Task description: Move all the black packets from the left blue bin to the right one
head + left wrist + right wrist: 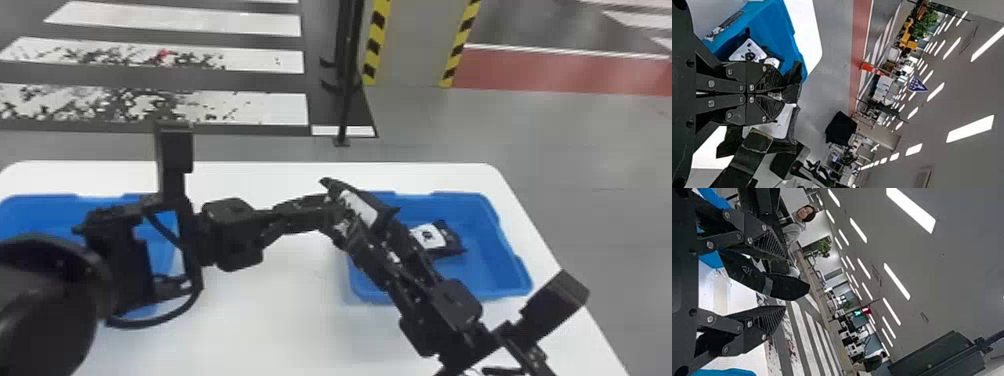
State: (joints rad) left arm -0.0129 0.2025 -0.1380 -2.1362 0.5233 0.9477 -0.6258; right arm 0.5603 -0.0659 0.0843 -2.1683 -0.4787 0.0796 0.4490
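In the head view, the left gripper [331, 206] holds a black packet [364, 207] at the right bin's [506, 260] ten o'clock edge, presumably for passing to the right gripper [367, 229]. A second packet [431, 237] lies inside. The left arm [127, 265] hides much of the left bin [37, 215].

In the left wrist view, the fingers pinch the packet, covering its middle.

In the right wrist view, the fingers stand apart around the packet.

Smooth plastic right blue bin [487, 275], matt tabletop [280, 310], white label [427, 236] (papery, seemingly) on a black packet [453, 242]
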